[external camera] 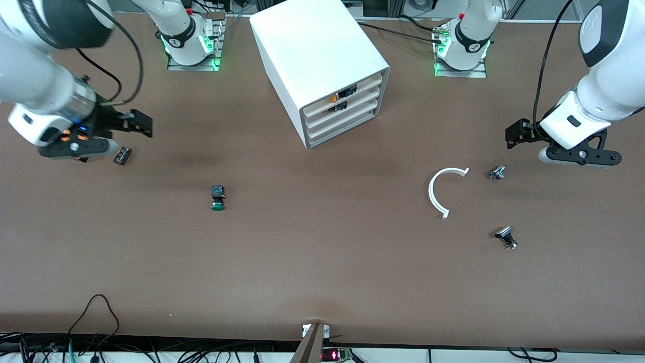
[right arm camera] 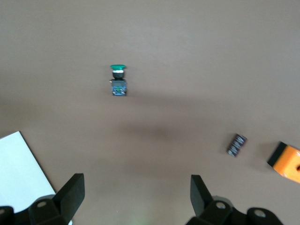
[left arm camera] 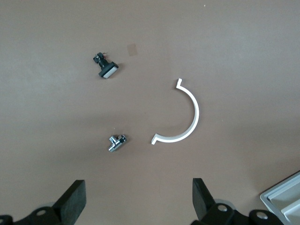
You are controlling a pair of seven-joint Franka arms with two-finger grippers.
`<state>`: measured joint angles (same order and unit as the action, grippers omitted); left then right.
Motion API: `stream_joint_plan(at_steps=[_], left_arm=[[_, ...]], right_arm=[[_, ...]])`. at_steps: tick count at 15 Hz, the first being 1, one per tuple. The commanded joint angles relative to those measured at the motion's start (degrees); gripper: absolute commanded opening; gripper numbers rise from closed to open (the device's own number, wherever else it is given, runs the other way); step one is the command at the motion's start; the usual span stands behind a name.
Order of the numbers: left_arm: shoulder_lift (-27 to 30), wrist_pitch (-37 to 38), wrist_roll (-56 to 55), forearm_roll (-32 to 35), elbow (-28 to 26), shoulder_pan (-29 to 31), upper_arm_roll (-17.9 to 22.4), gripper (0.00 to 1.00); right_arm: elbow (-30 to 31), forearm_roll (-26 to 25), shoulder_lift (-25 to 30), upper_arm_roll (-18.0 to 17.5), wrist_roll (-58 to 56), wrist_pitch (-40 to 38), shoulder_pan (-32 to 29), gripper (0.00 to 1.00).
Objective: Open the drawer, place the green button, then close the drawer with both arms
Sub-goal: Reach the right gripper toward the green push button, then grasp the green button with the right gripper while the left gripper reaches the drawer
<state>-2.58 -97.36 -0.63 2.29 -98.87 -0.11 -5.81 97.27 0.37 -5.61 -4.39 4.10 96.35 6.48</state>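
Left end effector point(external camera: 519, 135), frame right, and right end effector point(external camera: 132, 132), frame left: fingers apart, empty. Button point(external camera: 217, 197) lies lower centre-left.

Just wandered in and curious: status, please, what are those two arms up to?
Left pincer open, right pincer open, both empty, above table. Green button lying loose; bottom drawer shut. Nothing blocking.

Glossy white arms point(external camera: 599, 96) with dark grey joint bands, black cables, green-lit bases, black claws.
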Motion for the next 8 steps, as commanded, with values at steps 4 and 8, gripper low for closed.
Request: stream_joint_plan(at_steps=[4, 8], left_arm=[[-1.46, 5.15, 0.80, -0.71, 1.75, -1.21, -1.38, 1.00], [-1.46, 7.79, 2.55, -8.43, 1.75, -0.68, -2.01, 1.00]], right_arm=[[8.27, 0.42, -4.84, -0.70, -0.58, 13.91, 2.13, 1.00], [18.21, 0.42, -8.44, -1.50, -0.67, 31.75, 2.57, 1.00]])
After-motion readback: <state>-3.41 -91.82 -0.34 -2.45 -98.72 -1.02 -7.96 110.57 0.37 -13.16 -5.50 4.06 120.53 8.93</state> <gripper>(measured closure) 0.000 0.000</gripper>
